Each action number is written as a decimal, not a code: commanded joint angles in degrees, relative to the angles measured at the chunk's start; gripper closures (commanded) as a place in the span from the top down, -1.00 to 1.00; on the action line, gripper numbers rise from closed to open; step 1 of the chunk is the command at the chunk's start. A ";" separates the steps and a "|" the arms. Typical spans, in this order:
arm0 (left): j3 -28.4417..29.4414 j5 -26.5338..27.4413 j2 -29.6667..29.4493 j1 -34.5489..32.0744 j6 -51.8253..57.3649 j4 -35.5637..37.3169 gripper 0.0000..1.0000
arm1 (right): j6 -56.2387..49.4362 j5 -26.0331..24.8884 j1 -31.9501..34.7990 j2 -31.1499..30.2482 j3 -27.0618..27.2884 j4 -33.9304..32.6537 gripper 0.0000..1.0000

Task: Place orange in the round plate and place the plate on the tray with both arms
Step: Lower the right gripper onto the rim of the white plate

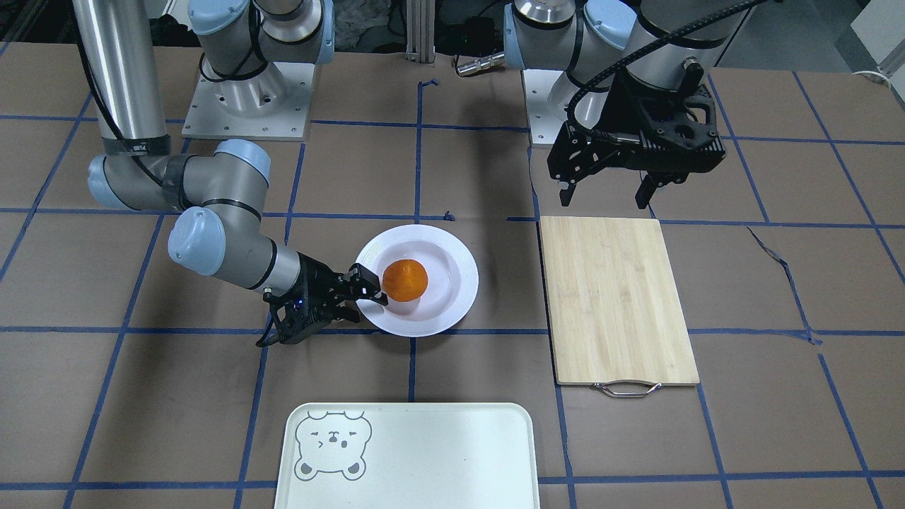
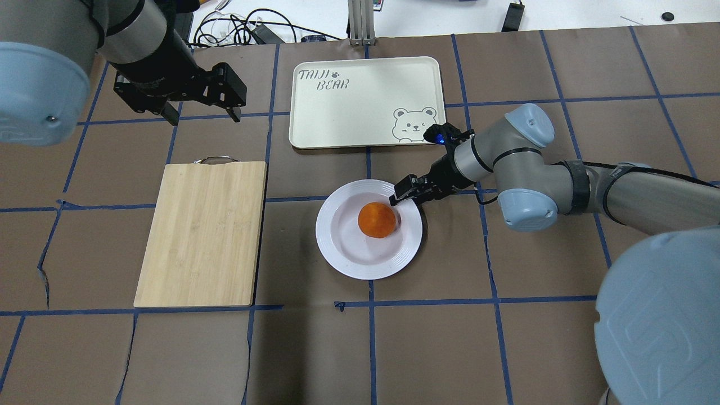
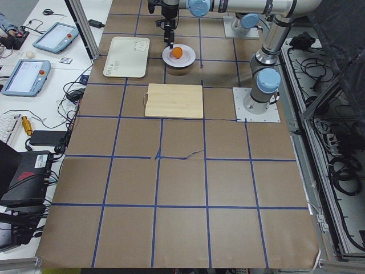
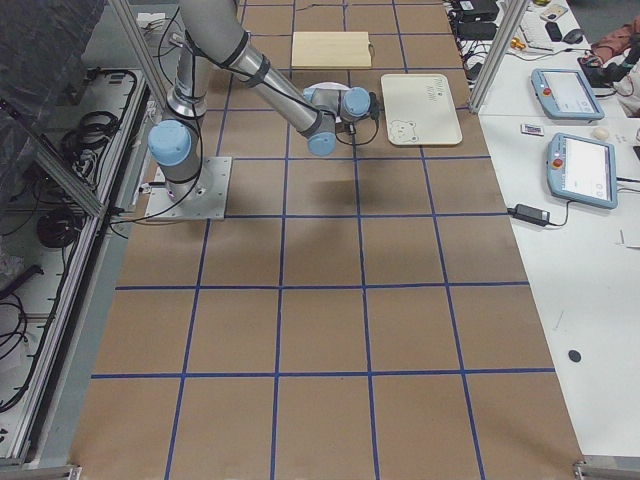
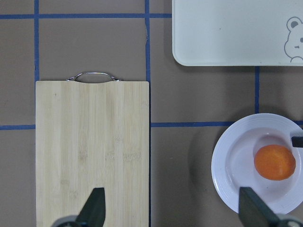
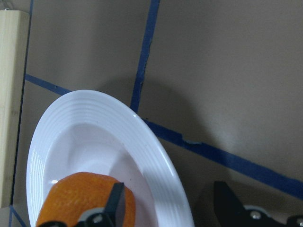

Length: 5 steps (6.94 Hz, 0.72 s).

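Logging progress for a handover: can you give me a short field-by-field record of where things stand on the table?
orange: in the plate's centre
plate: on the table, not on the tray
tray: nothing on it
right gripper: open, fingers either side of the plate's rim
left gripper: open, holding nothing, raised near the cutting board
cutting board: beside the plate

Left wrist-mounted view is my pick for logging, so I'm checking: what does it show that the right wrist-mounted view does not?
Only the left wrist view: the tray, and the whole metal handle of the cutting board. Only the right wrist view: the jaws of the right gripper straddling the round plate rim, one inside by the orange, one outside. Both: orange in plate, board edge, blue-taped table.
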 commanded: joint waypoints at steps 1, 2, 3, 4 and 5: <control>0.00 -0.09 0.00 0.01 0.00 -0.04 1.00 | 0.15 0.80 0.70 0.06 0.00 0.14 0.27; -0.09 -0.09 0.00 0.01 0.00 -0.04 1.00 | 0.15 0.72 0.79 0.06 0.00 0.23 0.10; 0.00 0.00 0.00 0.01 0.00 -0.04 1.00 | 0.15 0.72 0.79 0.32 0.00 0.23 -0.21; -0.09 0.00 0.00 0.01 0.00 0.05 1.00 | 0.23 0.80 0.71 1.46 0.00 0.23 -0.50; 0.00 0.17 0.00 0.01 0.09 -0.04 1.00 | 0.23 0.80 0.70 1.73 0.00 0.41 -0.79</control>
